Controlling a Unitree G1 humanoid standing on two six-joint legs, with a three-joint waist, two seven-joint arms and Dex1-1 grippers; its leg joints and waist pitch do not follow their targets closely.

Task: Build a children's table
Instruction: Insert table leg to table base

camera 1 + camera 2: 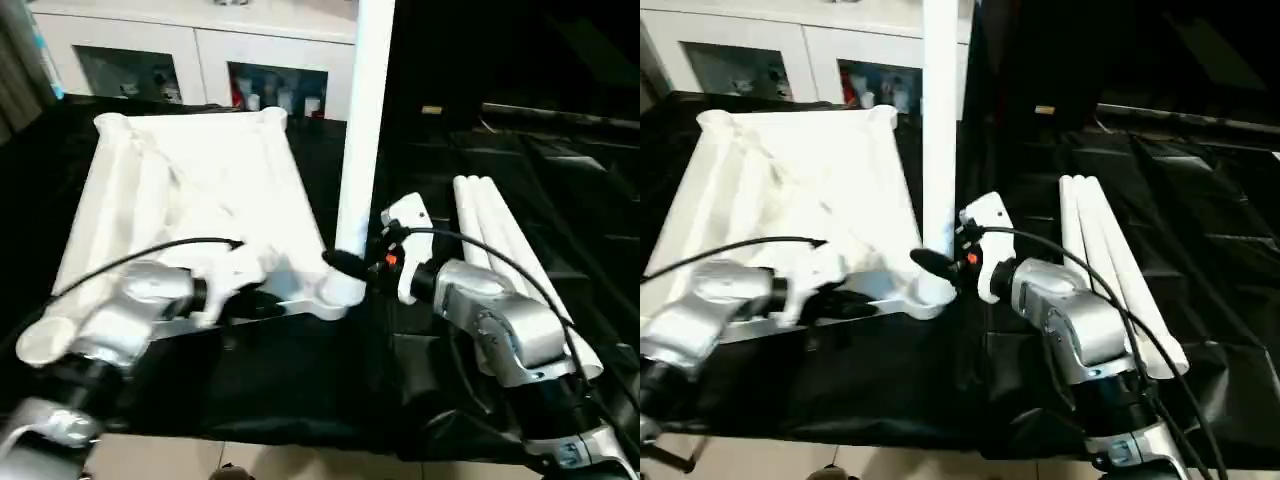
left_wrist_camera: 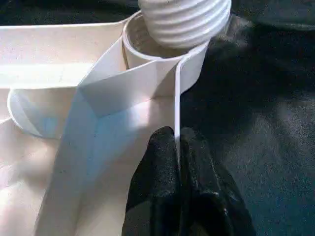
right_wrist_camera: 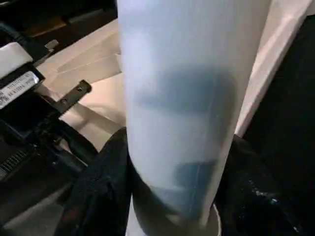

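- Fingers (image 2: 162,196) of the left gripper (image 1: 262,303) are clenched on the thin rim of the table top (image 1: 190,180), apparently to keep it from sliding or turning.
- Just beyond those fingers sits the near corner socket (image 2: 147,49), with the ribbed end of a leg entering it.
- The right gripper (image 1: 345,268) grasps that upright leg (image 1: 362,130) low down, one finger each side, likely steadying it for seating.
- Beside the right forearm, three spare legs (image 1: 500,250) lie together on the black work table (image 1: 300,370).
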